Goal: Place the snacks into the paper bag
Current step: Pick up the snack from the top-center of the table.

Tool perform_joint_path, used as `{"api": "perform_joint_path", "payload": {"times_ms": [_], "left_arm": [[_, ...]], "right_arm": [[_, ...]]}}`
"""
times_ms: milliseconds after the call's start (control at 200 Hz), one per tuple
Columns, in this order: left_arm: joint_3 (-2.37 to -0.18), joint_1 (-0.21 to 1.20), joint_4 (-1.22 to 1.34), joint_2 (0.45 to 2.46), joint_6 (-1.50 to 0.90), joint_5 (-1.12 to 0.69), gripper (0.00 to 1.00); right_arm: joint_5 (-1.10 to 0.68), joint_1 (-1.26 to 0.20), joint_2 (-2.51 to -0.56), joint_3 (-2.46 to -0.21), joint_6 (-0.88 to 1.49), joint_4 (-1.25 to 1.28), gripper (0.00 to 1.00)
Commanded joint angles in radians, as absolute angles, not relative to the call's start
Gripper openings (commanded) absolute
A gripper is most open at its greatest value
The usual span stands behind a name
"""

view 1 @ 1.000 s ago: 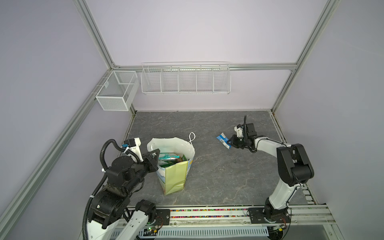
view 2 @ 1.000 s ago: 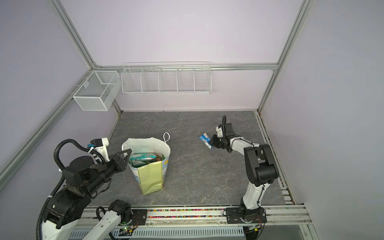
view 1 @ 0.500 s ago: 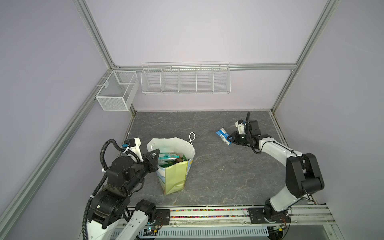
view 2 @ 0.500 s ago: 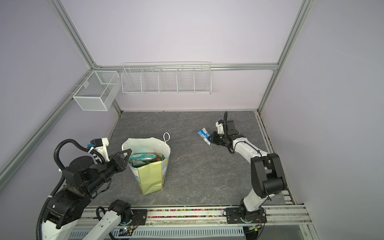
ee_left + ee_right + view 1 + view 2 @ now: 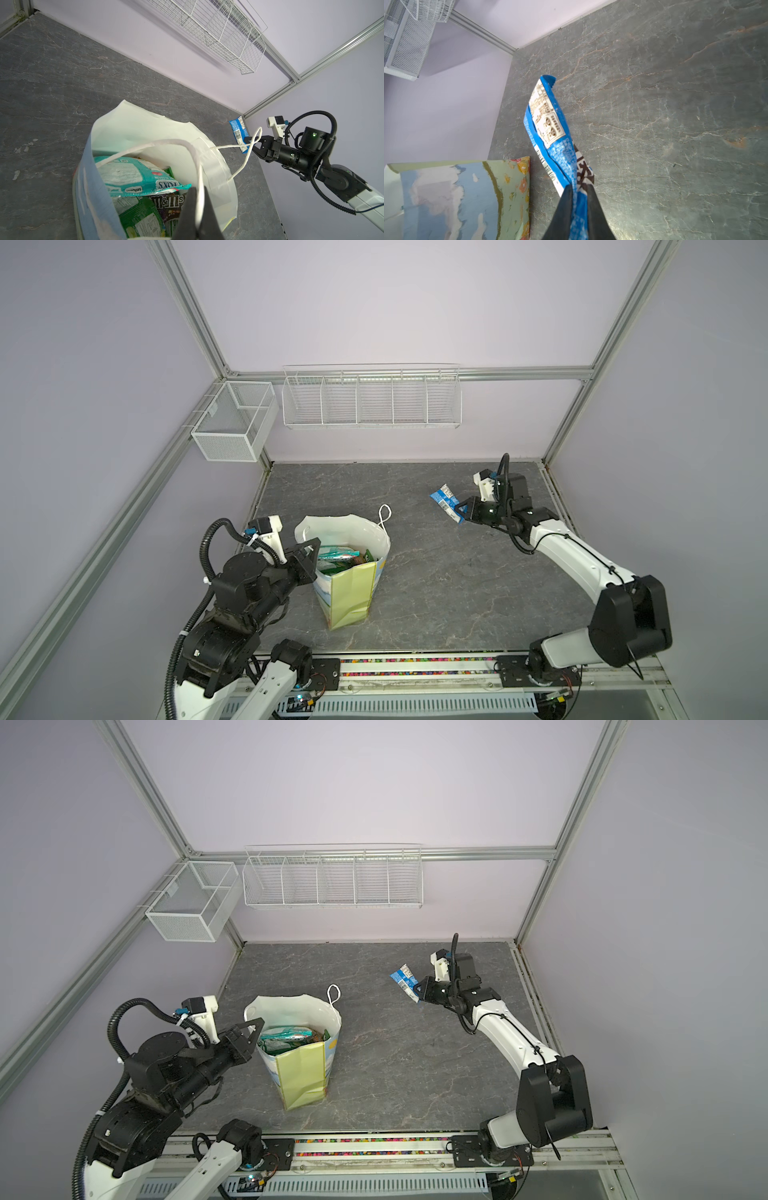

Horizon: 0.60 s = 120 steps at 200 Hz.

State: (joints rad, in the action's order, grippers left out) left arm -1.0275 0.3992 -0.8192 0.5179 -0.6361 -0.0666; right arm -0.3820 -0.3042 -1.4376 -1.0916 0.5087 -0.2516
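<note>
While paper bag holds several snacks, blue packet outside.

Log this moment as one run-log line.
left gripper: shut on cord handle of paper bag | right gripper: shut on blue packet, not yet bagged | paper bag: upright, open, packets inside

Bright, even, diffuse light fills both top views. The paper bag throws only a faint shadow on the grey table. Frame posts splay outward toward the edges, a wide-angle effect. In the left wrist view the long wire basket casts a soft streak on the wall. The left fingers and right fingers blur at close range. The blue packet glints slightly.
</note>
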Motion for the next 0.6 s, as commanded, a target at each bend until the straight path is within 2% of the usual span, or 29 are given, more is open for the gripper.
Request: {"api": "perform_joint_path", "payload": {"times_ms": [0, 595], "left_arm": [[-1.022, 0.395, -0.796, 0.505, -0.652, -0.084, 0.00], [-1.029, 0.395, -0.786, 0.509, -0.657, -0.093, 0.00]], "right_arm": [[-0.368, -0.323, -1.390, -1.126, 0.499, -0.281, 0.13], [-0.322, -0.392, -1.274, -1.210, 0.477, -0.365, 0.12]]}}
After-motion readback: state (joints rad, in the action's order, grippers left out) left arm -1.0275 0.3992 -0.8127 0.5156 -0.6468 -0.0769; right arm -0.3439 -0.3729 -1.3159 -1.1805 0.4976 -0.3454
